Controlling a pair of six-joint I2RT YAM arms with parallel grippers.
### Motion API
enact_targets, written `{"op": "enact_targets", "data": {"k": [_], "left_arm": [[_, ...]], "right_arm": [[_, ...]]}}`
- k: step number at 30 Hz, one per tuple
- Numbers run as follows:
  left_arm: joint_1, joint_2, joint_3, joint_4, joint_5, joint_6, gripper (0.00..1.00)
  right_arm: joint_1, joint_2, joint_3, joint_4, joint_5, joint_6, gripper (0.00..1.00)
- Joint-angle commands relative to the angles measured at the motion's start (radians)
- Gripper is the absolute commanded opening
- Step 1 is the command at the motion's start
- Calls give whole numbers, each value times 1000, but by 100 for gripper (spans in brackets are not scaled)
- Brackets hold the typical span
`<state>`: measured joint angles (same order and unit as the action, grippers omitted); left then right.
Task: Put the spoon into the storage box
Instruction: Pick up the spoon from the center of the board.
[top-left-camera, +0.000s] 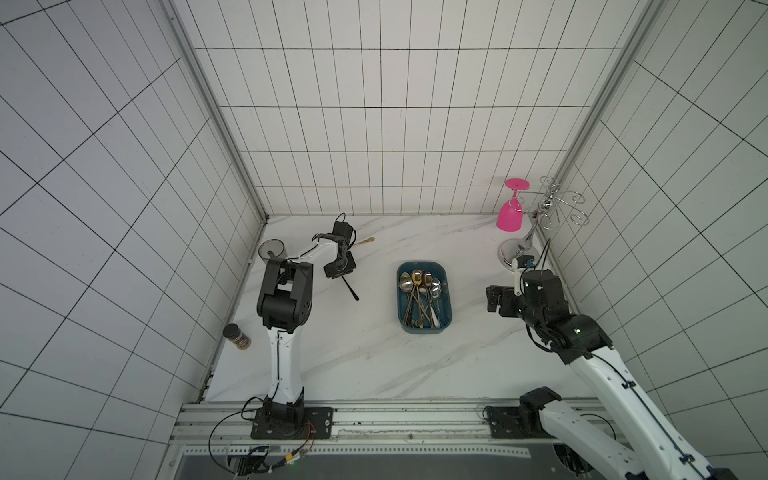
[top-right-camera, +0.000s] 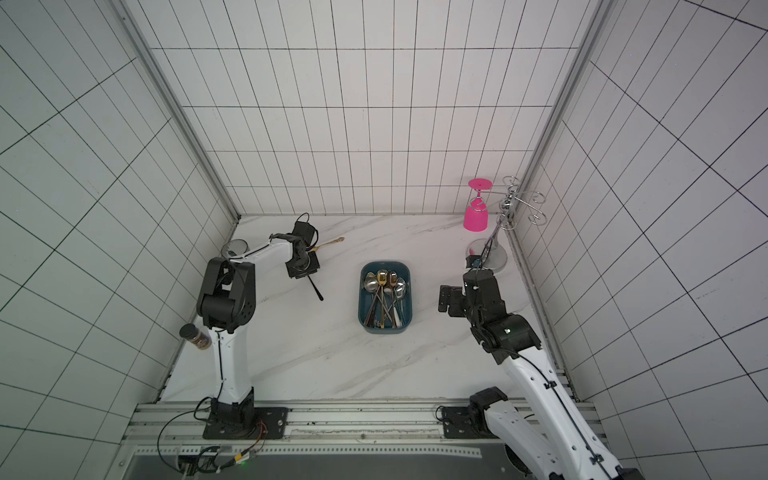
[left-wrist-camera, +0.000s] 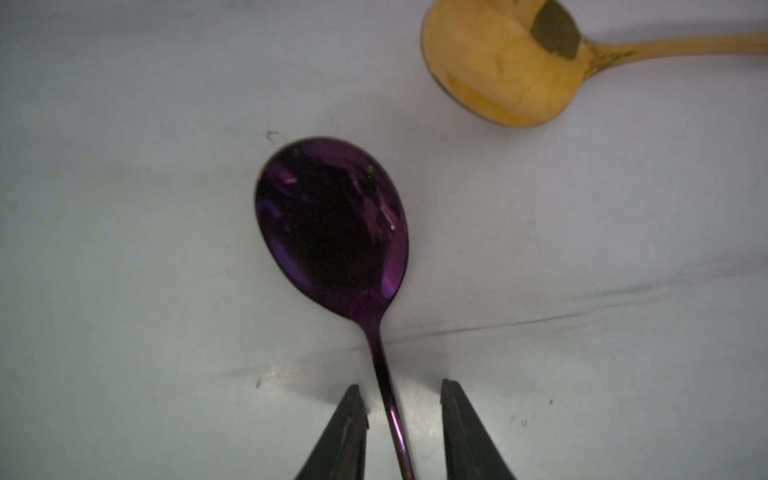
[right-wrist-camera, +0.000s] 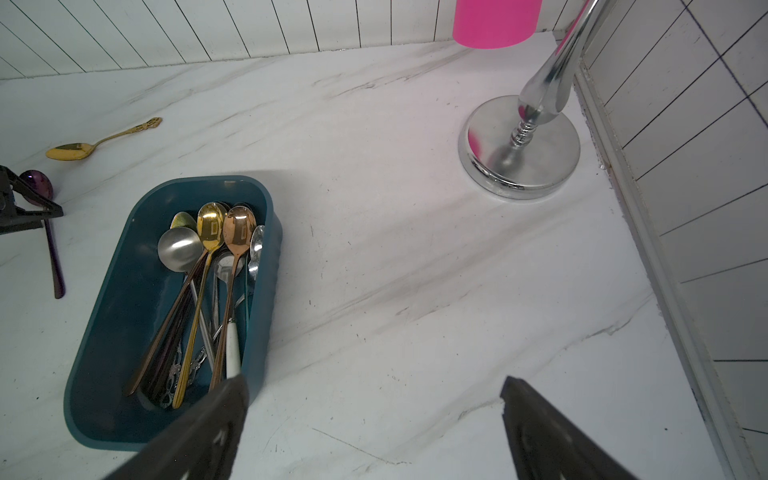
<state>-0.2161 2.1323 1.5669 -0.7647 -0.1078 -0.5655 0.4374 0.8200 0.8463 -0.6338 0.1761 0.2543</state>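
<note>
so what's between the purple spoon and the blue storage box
Nothing: only bare marble countertop lies between the purple spoon and the storage box. The right wrist view shows it best, and both top views agree.

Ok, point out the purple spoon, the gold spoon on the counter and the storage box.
purple spoon (left-wrist-camera: 332, 224), left wrist view, its bowl.
gold spoon (right-wrist-camera: 70, 151), right wrist view, its bowl.
storage box (right-wrist-camera: 120, 299), right wrist view, bare floor inside.

Centre of counter (top-left-camera: 374, 365): storage box (top-left-camera: 422, 331), spoons (top-left-camera: 419, 286) inside; loose spoon (left-wrist-camera: 332, 224) left of box; rack (top-left-camera: 508, 251) behind, right.
</note>
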Motion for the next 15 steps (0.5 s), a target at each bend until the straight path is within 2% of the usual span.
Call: {"op": "enact_targets", "data": {"k": [1,13,15], "left_arm": [[1,44,-4,-10,-7,-5,26],[0,-5,-75,16,43,-10,0],[0,-24,-91,22,54,-12,0]], "right_arm": [[-13,1,38,-10,7,-7,99],[-13,-6,37,-11,13,-9,99],[-12,-10,37,-10,16,-9,99]]}}
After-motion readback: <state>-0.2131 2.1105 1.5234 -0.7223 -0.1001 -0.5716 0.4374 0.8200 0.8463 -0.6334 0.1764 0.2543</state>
